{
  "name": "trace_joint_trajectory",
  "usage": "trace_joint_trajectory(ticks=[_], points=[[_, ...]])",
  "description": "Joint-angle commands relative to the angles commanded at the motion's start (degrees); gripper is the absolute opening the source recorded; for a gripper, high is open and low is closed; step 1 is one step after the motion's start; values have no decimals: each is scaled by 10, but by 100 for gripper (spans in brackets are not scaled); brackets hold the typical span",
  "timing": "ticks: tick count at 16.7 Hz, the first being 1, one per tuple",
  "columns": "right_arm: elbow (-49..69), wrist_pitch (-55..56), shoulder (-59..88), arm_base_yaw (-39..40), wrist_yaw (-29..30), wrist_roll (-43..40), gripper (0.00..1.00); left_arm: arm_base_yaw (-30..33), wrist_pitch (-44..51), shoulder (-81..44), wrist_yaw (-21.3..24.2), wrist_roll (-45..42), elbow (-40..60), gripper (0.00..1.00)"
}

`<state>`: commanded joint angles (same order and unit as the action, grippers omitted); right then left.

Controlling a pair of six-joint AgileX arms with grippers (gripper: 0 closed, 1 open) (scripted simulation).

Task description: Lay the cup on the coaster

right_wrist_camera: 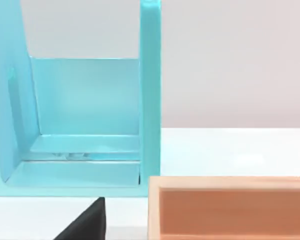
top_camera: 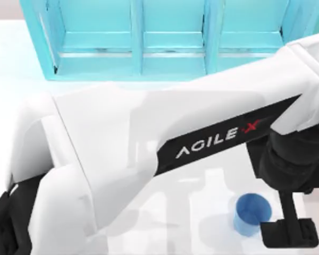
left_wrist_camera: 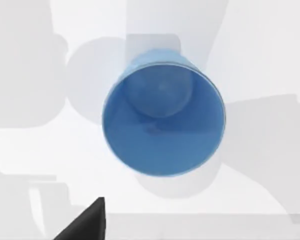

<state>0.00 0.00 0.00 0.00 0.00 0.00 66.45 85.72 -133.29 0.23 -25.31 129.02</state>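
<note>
Left arm point(top_camera: 95, 159): my white AgileX arm rises from the table's left side and reaches across to the right, with the black lettered link running up toward the right edge.
Shelf point(top_camera: 165, 37): teal, with open compartments, at the far side of the table point(top_camera: 202, 234), well away from my left gripper.
Cup point(top_camera: 252, 213): blue, standing upright with its mouth up on the white table, at the right front. It sits just to the left of my left gripper.
Left gripper point(top_camera: 288, 231): black, hanging down from the wrist just right of the cup. Its lower block overlaps the cup's rim edge in the top view, and I cannot tell whether they touch.
Left gripper state: cannot tell whether it is released or clenched; nothing shows it grasping the cup.
Left wrist view: I look down into the cup point(left_wrist_camera: 162, 130), its narrower base visible inside. The cup is clear of the one dark tip of my gripper point(left_wrist_camera: 87, 225).
Right gripper point(right_wrist_camera: 87, 225): one dark tip shows; its state I cannot tell.
Ahead of right gripper: the teal shelf point(right_wrist_camera: 85, 120), and to its right an orange open box point(right_wrist_camera: 230, 210), the nearer of the two.
</note>
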Motion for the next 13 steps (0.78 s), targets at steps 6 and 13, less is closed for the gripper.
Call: trace_joint_trajectory(ticks=[6,13], points=[[0,0,0,0,0,0,100,-2,-43,0,0,-1,-43,100],[0,0,0,0,0,0,100,-2,-215,-7,0,-1,-206,100]])
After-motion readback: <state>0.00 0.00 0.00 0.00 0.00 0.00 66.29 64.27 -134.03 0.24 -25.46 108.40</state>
